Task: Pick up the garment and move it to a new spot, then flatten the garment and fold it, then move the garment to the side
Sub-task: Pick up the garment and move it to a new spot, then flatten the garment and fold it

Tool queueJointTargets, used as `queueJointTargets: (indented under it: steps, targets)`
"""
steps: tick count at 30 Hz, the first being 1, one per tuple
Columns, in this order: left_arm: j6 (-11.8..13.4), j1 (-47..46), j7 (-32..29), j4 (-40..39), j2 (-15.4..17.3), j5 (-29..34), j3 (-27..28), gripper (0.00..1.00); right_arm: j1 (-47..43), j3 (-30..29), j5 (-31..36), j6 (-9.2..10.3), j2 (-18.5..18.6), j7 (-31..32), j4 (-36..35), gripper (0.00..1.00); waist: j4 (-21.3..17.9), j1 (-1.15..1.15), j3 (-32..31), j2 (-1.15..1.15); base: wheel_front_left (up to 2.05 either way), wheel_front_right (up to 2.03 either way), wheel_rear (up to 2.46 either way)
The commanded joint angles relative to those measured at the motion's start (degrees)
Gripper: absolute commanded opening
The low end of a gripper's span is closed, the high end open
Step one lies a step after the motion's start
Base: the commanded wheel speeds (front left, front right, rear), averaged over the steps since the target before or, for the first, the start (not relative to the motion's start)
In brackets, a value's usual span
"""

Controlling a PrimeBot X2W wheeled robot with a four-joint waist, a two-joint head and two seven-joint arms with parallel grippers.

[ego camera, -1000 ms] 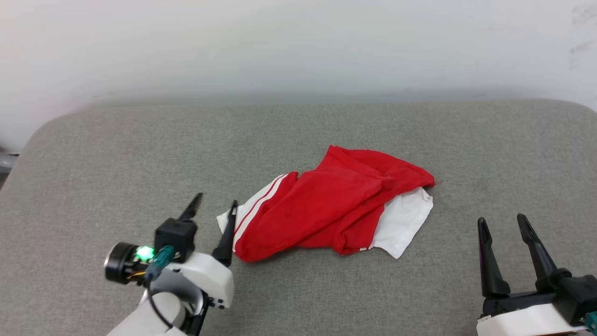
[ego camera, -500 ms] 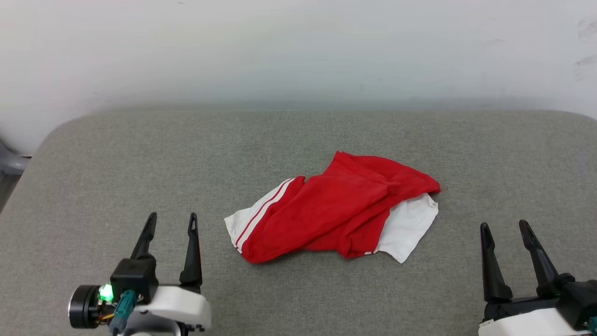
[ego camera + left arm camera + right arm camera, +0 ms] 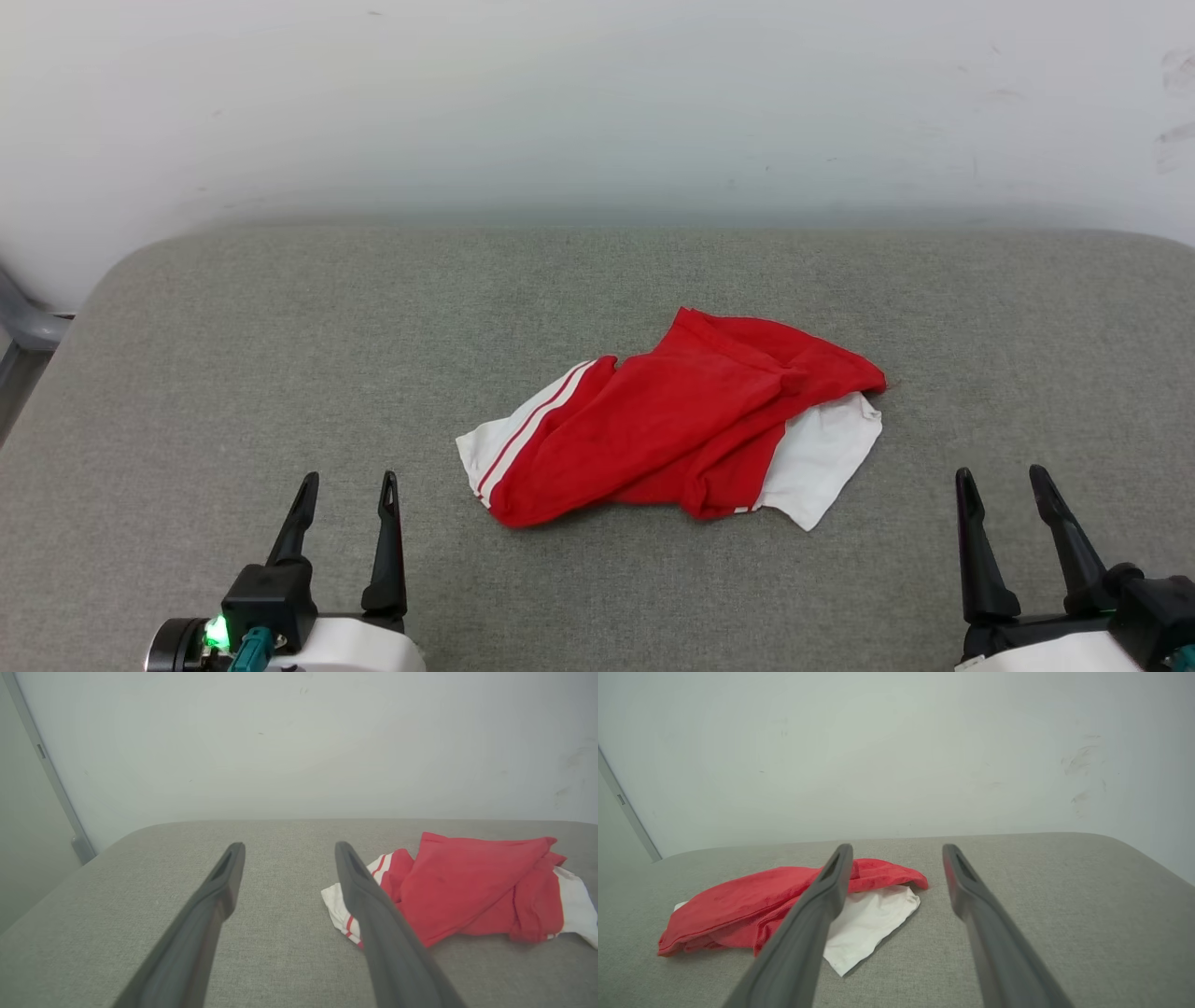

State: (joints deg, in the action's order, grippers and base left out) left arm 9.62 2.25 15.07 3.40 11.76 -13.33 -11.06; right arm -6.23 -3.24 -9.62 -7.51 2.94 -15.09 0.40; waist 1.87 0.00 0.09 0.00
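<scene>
head view: the garment lies crumpled in a loose heap near the middle of the grey pad, red on top with white cloth showing at its left and right ends and one thin red stripe on the left white part. any lettering is hidden in the folds. the left gripper sits at the lower left, fingers pointing up the view, spread wide with nothing between them, near the garment's left end but apart from it. the right gripper sits at the lower right, also spread wide and empty, apart from the garment's right white end. a pale wall rises behind the pad.

left wrist view: the two dark fingers stand well apart over bare pad, holding nothing. the garment lies to the right; the right finger crosses in front of its striped white edge.

right wrist view: the fingers are wide apart and empty. the garment lies to the left, partly behind the left finger, a white corner pointing toward the camera.
</scene>
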Motion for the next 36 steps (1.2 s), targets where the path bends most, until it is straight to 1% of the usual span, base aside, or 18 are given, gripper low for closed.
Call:
queueJointTargets:
  steps: [1,6,13,19,26,29,31,36]
  targets:
    - [-0.7,0.7,0.1,0.4,-0.7,0.8,0.9,1.0,-0.8,0.0,-0.4,0.04,-0.1,-0.1,0.3,1.0,0.0,0.0,0.0,0.0,0.0,0.0,0.0]
    - [-2.9,1.0,0.1,1.8,-2.7,3.1,3.4,1.0,-1.1,0.1,-0.4,0.04,-0.1,-0.1,1.1,1.0,0.1,0.0,0.0,0.0,0.0,0.0,0.0]
    - [-5.4,1.3,0.2,2.9,-4.6,5.6,6.1,1.0,-1.7,0.0,-0.5,0.04,-0.1,-0.1,1.7,1.0,0.1,0.0,0.0,0.0,0.0,0.0,0.0]
    - [-7.0,1.4,0.2,3.3,-5.8,7.0,7.7,1.0,-0.9,0.0,0.1,0.04,-0.1,-0.1,1.7,1.0,0.2,0.0,0.0,0.0,0.0,0.0,0.0]
    - [-8.1,0.5,0.2,3.4,-6.8,8.3,8.9,1.0,4.0,-1.0,3.2,0.04,0.0,-0.1,-0.4,1.0,0.6,0.0,0.7,0.0,0.0,0.0,0.0]
    - [-8.6,-0.6,0.2,3.2,-7.2,8.8,9.0,1.0,8.6,-1.3,3.9,0.04,2.7,-0.1,-1.4,1.0,1.0,0.0,1.9,0.0,0.0,0.0,0.0]
    - [-8.9,-1.2,0.2,3.2,-7.4,9.1,9.1,1.0,12.1,-1.2,3.3,0.04,4.6,-0.1,-1.6,1.0,1.3,0.0,2.9,0.0,0.0,0.0,0.0]
    - [-9.5,-3.5,0.2,2.9,-7.9,9.5,8.9,1.0,22.8,1.2,1.2,0.04,11.6,-0.1,-0.1,1.0,2.5,0.0,5.9,0.0,0.0,0.0,0.0]
